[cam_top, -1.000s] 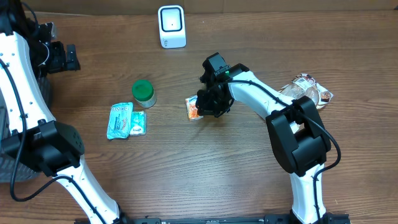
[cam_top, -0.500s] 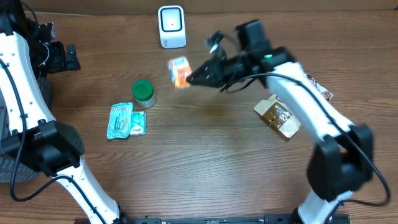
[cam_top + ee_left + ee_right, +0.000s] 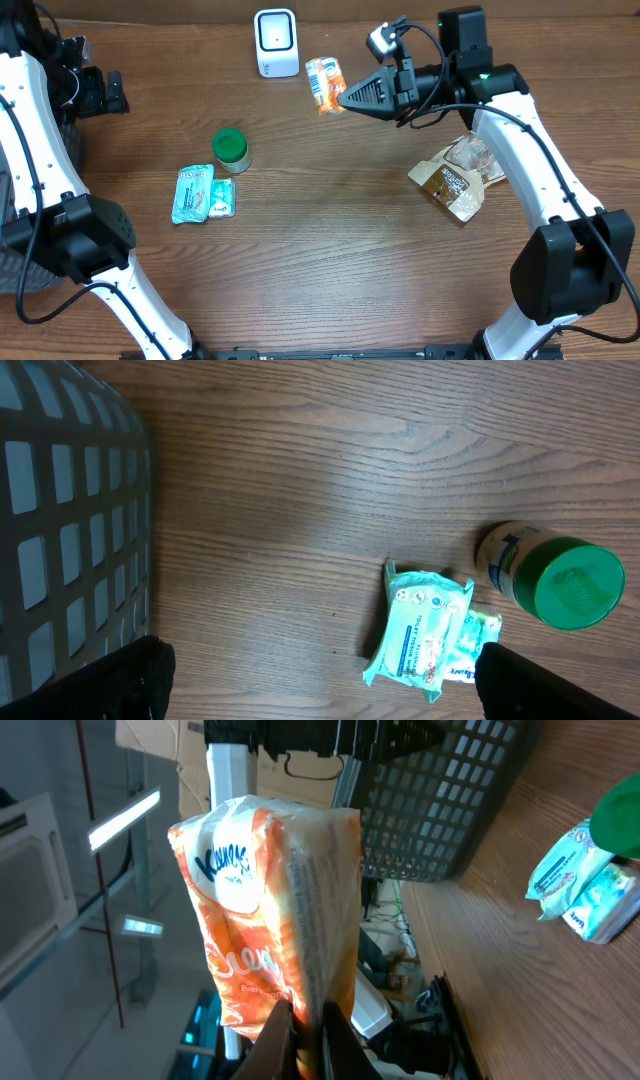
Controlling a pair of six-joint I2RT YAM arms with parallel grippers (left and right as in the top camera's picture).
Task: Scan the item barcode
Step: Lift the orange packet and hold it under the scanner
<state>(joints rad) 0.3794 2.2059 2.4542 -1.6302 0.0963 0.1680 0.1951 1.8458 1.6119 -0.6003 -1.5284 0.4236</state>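
Observation:
An orange tissue pack [image 3: 324, 82] hangs in the air just right of the white barcode scanner [image 3: 276, 42] at the table's back edge. My right gripper [image 3: 346, 98] is shut on the pack's right-hand end. In the right wrist view the pack [image 3: 265, 900] stands up from the pinched fingers of that gripper [image 3: 308, 1025], printed side to the left. My left gripper [image 3: 104, 92] stays at the far left by the basket, open and holding nothing; in its own view the gripper [image 3: 325, 685] shows wide-apart fingertips [image 3: 130, 680] above bare wood.
A green-lidded bottle [image 3: 231, 148] and teal wipes packs [image 3: 203, 193] lie left of centre. A brown bag [image 3: 455, 182] and a clear packet [image 3: 478, 152] lie under the right arm. A grey basket [image 3: 70, 530] stands at the left edge.
The right arm lifted the tissue pack off the table, swung it toward the scanner, then drew it a little right. The brown bag is now uncovered. The left arm stayed still.

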